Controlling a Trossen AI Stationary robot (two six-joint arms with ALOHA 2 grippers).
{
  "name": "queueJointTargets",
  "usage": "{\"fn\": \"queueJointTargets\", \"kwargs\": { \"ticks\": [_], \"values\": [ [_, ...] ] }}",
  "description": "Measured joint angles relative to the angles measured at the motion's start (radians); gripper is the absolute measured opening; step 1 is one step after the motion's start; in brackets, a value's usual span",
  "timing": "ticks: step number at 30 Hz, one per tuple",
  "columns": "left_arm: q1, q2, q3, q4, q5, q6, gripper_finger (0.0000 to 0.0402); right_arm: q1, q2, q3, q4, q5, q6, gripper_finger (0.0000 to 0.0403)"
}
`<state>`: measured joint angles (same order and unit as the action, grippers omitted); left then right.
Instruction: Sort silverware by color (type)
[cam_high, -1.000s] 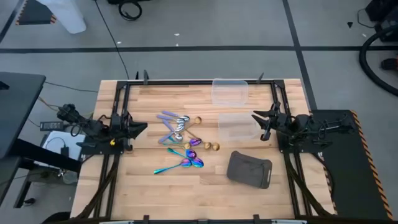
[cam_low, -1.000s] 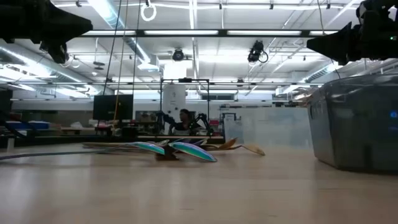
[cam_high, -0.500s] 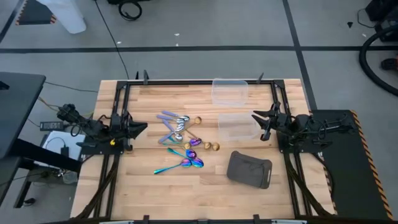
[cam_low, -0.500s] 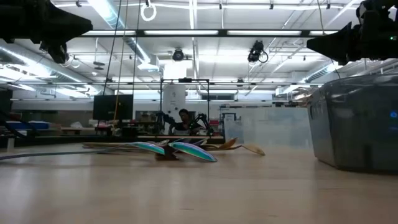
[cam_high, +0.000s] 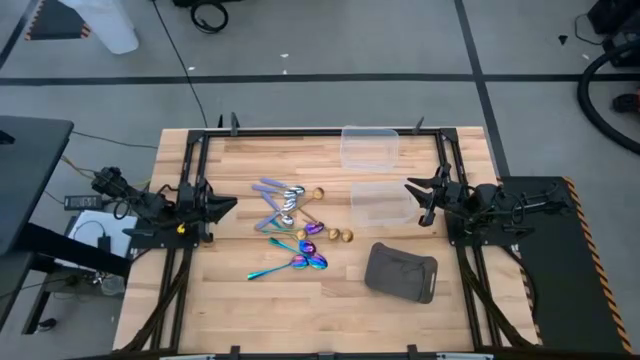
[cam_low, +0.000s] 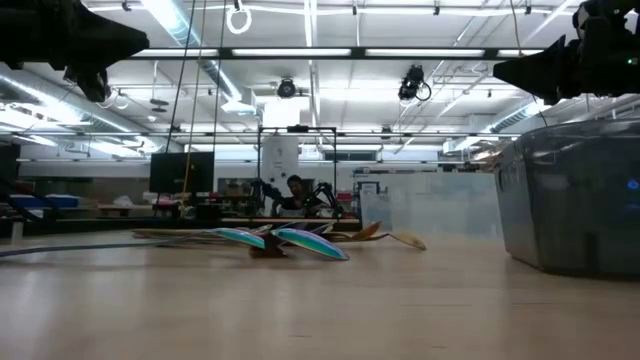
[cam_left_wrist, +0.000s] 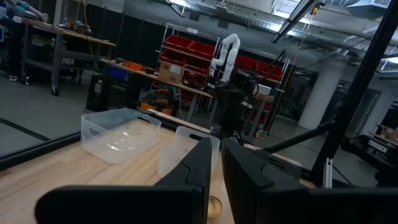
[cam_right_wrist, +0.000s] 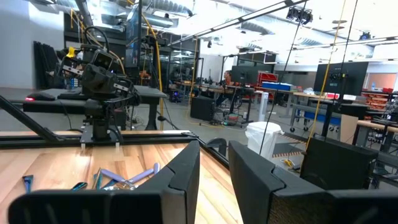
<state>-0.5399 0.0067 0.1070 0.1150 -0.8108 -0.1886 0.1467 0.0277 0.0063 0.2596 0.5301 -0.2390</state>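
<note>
The silverware lies in a loose pile on the middle of the wooden table: lilac-handled pieces farthest back, gold ones to the right, rainbow ones nearest. In the low view the pile rests flat on the table. My left gripper hovers at the left edge, pointing level at the pile, its fingers nearly together with nothing between them. My right gripper hovers at the right edge beside a clear tub, its fingers apart and empty.
Two clear plastic tubs stand on the right half, one at the far edge and one in front of my right gripper. A dark grey tray lies near the front right. Bare wood shows at the front left.
</note>
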Motion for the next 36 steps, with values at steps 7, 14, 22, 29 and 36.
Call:
{"fn": "queueJointTargets", "kwargs": {
  "ticks": [7,14,22,29,36],
  "values": [
    [0.0,0.0,0.0,0.0,0.0,0.0,0.0046,0.0,0.0,0.0,0.0,0.0,0.0,0.0095],
    [0.0,0.0,0.0,0.0,0.0,0.0,0.0046,0.0,0.0,0.0,0.0,0.0,0.0,0.0095],
    [0.0,0.0,0.0,0.0,0.0,0.0,0.0046,0.0,0.0,0.0,0.0,0.0,0.0,0.0095],
    [0.0,0.0,0.0,0.058,0.001,-0.029,0.0046,0.0,0.0,0.0,0.0,0.0,0.0,0.0095],
    [0.0,0.0,0.0,0.07,0.017,-0.141,0.0046,-0.001,0.0,0.0,0.021,0.066,-0.061,0.0095]
  ]
}}
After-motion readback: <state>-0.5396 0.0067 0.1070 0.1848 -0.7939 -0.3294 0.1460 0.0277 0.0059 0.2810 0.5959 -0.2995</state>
